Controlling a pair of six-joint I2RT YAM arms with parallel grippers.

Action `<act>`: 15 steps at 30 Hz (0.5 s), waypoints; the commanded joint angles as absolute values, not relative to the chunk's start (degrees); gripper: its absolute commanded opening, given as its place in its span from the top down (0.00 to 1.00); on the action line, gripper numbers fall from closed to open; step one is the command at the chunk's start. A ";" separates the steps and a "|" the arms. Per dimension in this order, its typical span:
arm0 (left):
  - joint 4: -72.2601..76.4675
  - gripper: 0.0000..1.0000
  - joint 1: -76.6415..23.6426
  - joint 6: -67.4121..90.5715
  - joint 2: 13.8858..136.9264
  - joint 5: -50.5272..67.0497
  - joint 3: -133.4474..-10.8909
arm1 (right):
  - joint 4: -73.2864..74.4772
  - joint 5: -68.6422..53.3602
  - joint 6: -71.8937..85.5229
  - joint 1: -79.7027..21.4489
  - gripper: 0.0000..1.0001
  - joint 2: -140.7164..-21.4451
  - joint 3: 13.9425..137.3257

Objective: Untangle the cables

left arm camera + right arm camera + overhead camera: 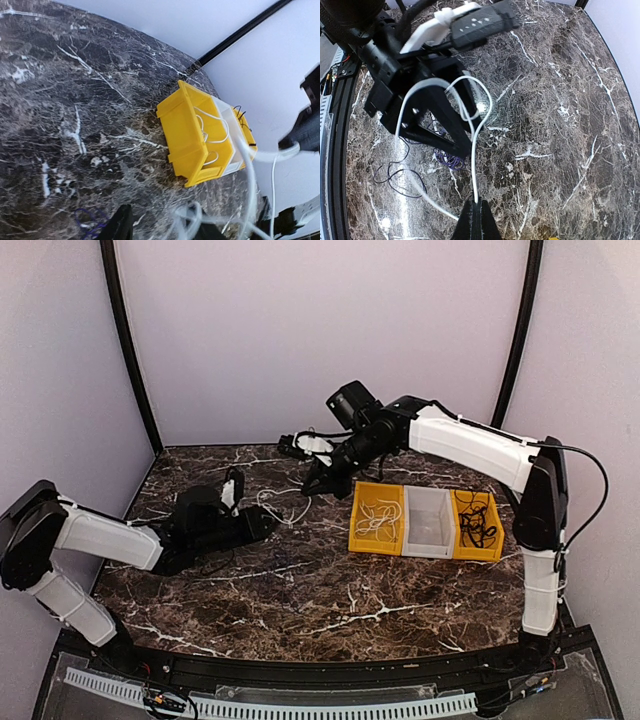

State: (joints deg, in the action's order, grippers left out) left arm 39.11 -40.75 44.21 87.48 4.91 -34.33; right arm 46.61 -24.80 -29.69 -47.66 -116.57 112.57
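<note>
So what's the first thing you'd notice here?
Against the dark marble table, two bright bins pop out on its right side: the inner yellow bin holding white cables and the outer yellow bin holding black cables. Then, mid-table, a long white cable runs from the pinched-shut right gripper in a loop over to the left gripper.

Both arms, the left arm (100, 540) and the right arm (470, 445), wear white shells between black joints. Behind the right tool (318, 485) sits a boxy black camera (352, 402); further back, a thin black cable (590, 475) loops free. The left tool (265, 525) is matte black.
</note>
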 commanded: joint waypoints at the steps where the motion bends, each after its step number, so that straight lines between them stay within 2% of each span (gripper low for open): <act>1: 40.49 0.68 -40.95 44.15 78.30 1.02 -26.28 | 44.48 -23.78 -29.10 -48.08 1.00 -113.89 112.53; 2: 40.94 0.78 -40.95 43.78 75.69 0.90 -25.27 | 44.47 -23.79 -29.09 -48.03 1.00 -113.97 112.64; 4: 41.33 0.91 -40.89 42.79 72.28 -0.83 -22.60 | 44.54 -23.58 -29.01 -48.05 1.00 -114.06 112.90; 6: 40.08 0.99 -40.88 41.32 69.68 -2.71 -21.26 | 44.65 -23.04 -29.00 -48.08 1.00 -113.91 113.22; 15: 24.58 1.00 -40.96 36.32 66.66 -10.81 -22.51 | 42.34 -15.13 -28.79 -45.72 1.00 -108.88 110.54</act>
State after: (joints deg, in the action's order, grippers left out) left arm 33.39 -40.75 39.29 67.70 -5.06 -21.76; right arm 45.67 -19.59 -29.58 -47.27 -114.08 112.01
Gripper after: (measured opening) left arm 0.013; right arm 0.009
